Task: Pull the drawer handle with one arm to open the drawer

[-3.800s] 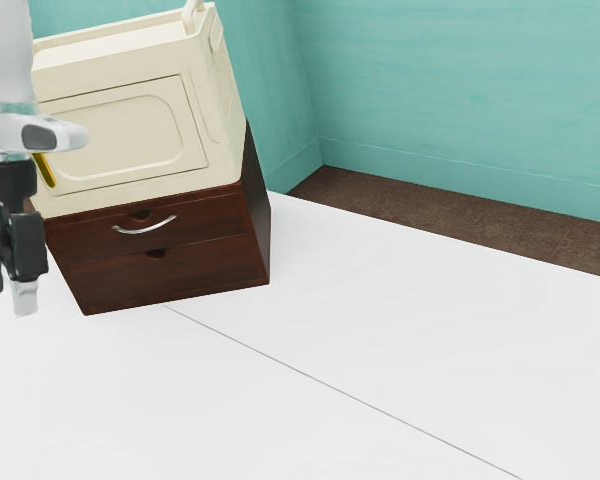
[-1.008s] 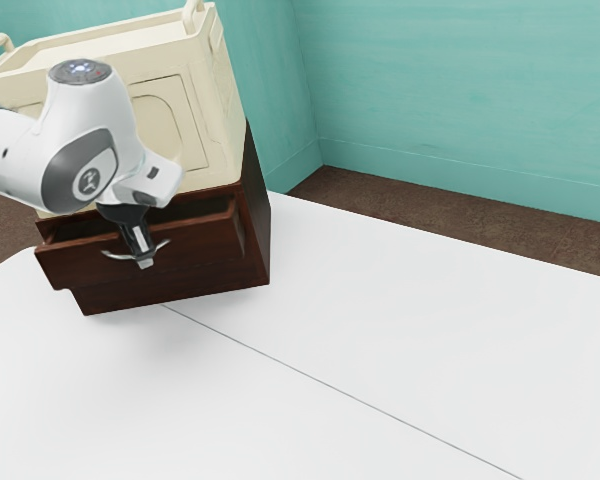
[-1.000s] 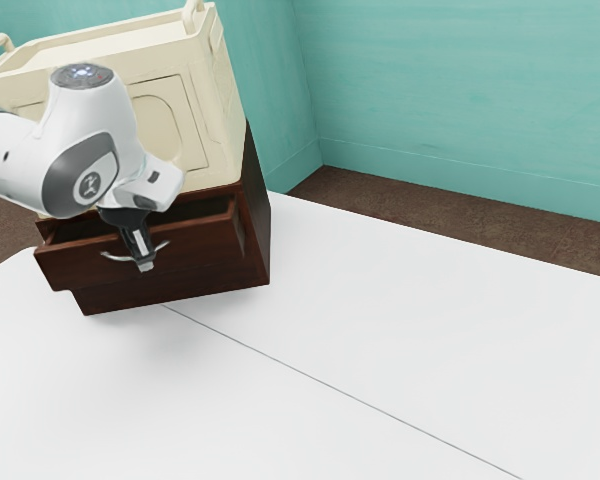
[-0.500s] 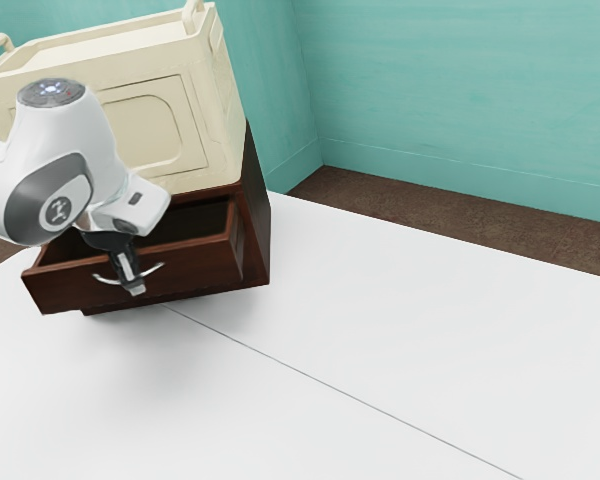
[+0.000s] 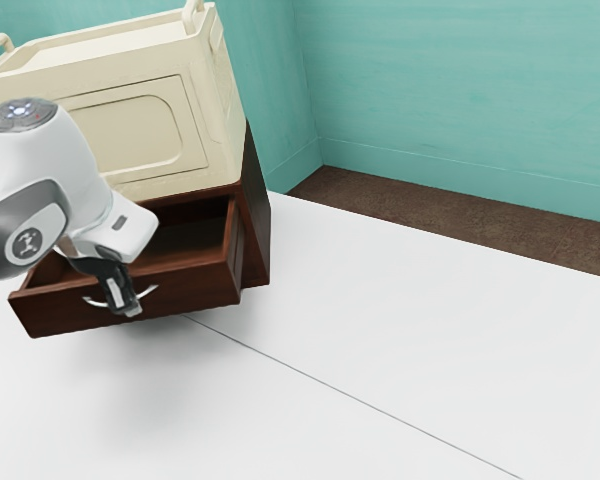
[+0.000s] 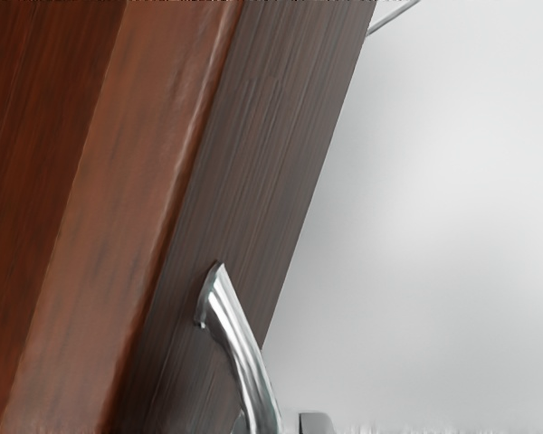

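Observation:
My gripper (image 5: pixel 127 306) is at the middle of the curved silver handle (image 5: pixel 149 293) in the exterior view, shut on it and tilted downward. The upper drawer (image 5: pixel 192 289) of the dark brown cabinet (image 5: pixel 259 215) stands well out, its interior showing behind the front panel. In the wrist view, the silver handle (image 6: pixel 241 348) curves away from the drawer's dark front (image 6: pixel 244 172), and a small grey piece of a finger (image 6: pixel 315 423) shows beside the handle at the lower edge.
A cream box (image 5: pixel 145 130) with raised handles rests on top of the cabinet. The white tabletop (image 5: pixel 400 340) stretches in front of the cabinet and toward the exterior view's right. Teal walls (image 5: pixel 450 90) rise behind.
Over the last second, my hand and the handle have moved together, away from the cabinet and toward the exterior view's lower left. The upper drawer has slid farther out; 3.8 s ago it was closed.

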You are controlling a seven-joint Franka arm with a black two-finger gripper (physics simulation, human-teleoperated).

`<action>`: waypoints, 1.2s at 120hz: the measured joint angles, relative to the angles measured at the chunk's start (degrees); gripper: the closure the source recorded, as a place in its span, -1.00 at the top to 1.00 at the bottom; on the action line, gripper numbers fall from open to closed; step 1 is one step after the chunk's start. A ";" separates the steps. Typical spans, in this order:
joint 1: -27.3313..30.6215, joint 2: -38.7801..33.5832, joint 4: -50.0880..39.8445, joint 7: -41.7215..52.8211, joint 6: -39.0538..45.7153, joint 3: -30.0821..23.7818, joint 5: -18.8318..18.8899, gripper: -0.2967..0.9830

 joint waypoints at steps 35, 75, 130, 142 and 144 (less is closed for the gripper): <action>-0.16 -4.88 -3.72 -1.98 0.58 -0.07 3.48 -0.60; -0.03 -5.62 -4.40 -3.76 0.83 -0.09 4.29 -0.56; -1.05 -5.85 -4.50 -4.87 0.64 -0.12 4.13 -0.34; -1.55 -7.05 -4.51 -5.04 0.31 -0.43 4.05 -0.29; -1.68 -7.41 -4.50 -5.07 0.17 -0.48 4.02 -0.29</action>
